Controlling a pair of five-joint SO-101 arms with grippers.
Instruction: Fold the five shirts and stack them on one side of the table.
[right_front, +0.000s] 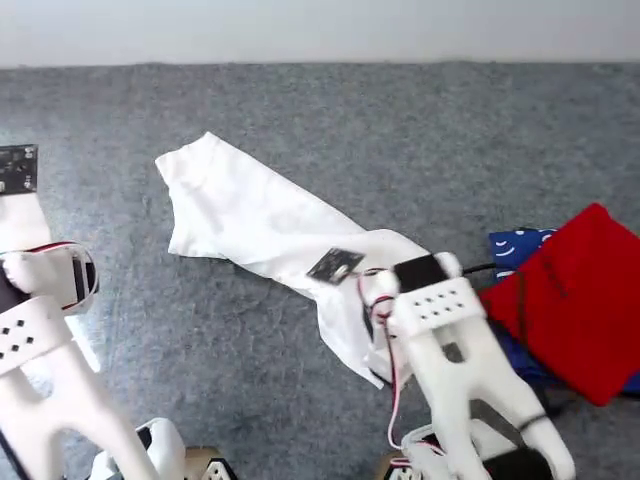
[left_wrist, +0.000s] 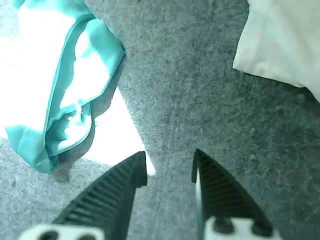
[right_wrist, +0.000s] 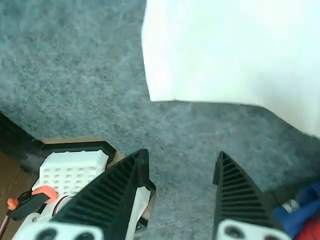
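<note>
White shirt (right_front: 260, 225) sprawled unfolded, slantwise across the surface (right_front: 420, 130); red shirt (right_front: 585, 300) over blue shirt (right_front: 512, 246) at the right edge. Right claw (right_wrist: 182, 160) gaping, empty, just off the white hem; left claw (left_wrist: 170, 157) open too, near teal shirt (left_wrist: 65, 80). Risk: pinching one layer only (and bunching it). Blue mostly buried, teal cut off.

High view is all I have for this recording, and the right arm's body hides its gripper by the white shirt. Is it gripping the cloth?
Observer: No. The right gripper is open and holds nothing, over bare carpet just off the white shirt's edge.
Operator: Is any shirt lying near the left arm?
Observer: Yes, a crumpled teal shirt lies on the carpet just ahead of the open left gripper.
</note>
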